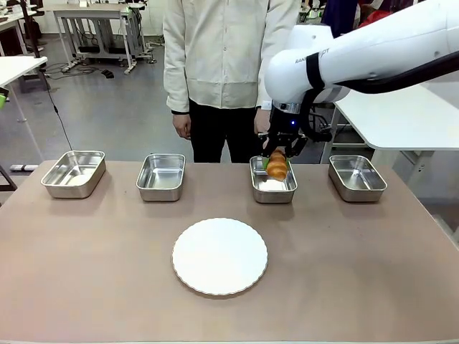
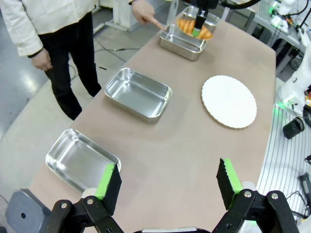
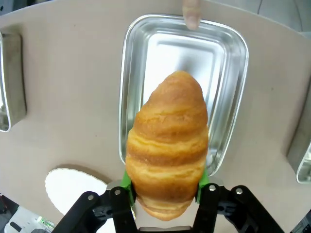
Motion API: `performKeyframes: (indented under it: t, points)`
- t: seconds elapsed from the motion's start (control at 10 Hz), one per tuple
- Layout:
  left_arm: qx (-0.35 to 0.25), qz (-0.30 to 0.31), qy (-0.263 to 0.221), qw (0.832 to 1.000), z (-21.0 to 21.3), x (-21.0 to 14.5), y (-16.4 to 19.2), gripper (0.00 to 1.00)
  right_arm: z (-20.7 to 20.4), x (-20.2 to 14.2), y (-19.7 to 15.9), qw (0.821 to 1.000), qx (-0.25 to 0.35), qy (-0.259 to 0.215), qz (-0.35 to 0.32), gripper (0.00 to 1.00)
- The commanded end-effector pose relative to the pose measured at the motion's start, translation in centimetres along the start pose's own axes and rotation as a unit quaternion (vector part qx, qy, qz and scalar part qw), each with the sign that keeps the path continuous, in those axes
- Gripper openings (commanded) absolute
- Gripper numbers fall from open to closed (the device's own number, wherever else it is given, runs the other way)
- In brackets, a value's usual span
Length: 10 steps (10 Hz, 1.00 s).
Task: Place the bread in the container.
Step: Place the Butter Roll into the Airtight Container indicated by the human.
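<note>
My right gripper (image 1: 278, 159) is shut on the bread (image 1: 277, 165), a golden-brown croissant, and holds it just above the container (image 1: 273, 189), the third steel pan from the left. In the right wrist view the bread (image 3: 167, 145) sits between the green pads, over the near half of the container (image 3: 127, 97). A person's fingertip (image 3: 192, 12) touches the pan's far rim. The left wrist view shows the bread (image 2: 187, 25) far off above that container (image 2: 182, 44). My left gripper (image 2: 168, 179) is open and holds nothing, high above the table's left end.
Several identical steel pans stand in a row along the far side, such as the leftmost (image 1: 73, 173), the second (image 1: 161, 176) and the rightmost (image 1: 356, 177). A round white plate (image 1: 219, 256) lies in the table's middle. The person (image 1: 222, 57) stands at the far edge.
</note>
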<state>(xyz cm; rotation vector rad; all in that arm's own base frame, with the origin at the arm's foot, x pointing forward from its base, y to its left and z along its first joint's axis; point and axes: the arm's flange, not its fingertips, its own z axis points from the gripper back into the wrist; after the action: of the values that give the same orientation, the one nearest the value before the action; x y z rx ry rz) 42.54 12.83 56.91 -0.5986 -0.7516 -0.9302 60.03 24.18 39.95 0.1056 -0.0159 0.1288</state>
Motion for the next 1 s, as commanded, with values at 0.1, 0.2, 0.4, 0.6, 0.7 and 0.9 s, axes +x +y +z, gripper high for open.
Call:
performKeyframes:
  t: [0.1,0.2,0.4,0.6,0.7,0.9]
  points:
    - [-0.003,-0.008,-0.010,1.000,0.1,0.1,-0.2,1.00,-0.1,1.2,-0.7,1.000,0.012,0.015,-0.005,0.65]
    - [-0.003,-0.008,-0.010,1.000,0.1,0.1,-0.2,1.00,-0.3,1.3,-0.8,1.000,0.005,-0.012,0.007,1.00]
    - [-0.003,-0.008,-0.010,1.000,0.1,0.1,-0.2,1.00,-0.1,1.4,-0.5,1.000,-0.003,-0.020,0.014,1.00]
    - [-0.003,-0.008,-0.010,1.000,0.1,0.1,-0.2,1.00,0.1,1.3,-0.3,1.000,-0.007,-0.025,0.015,1.00]
    - [-0.003,-0.008,-0.010,1.000,0.1,0.1,-0.2,1.00,0.3,1.3,-0.2,0.999,-0.004,-0.032,0.014,1.00]
    - [-0.003,-0.008,-0.010,1.000,0.1,0.1,-0.2,1.00,-0.1,1.2,0.0,1.000,0.001,-0.016,0.006,1.00]
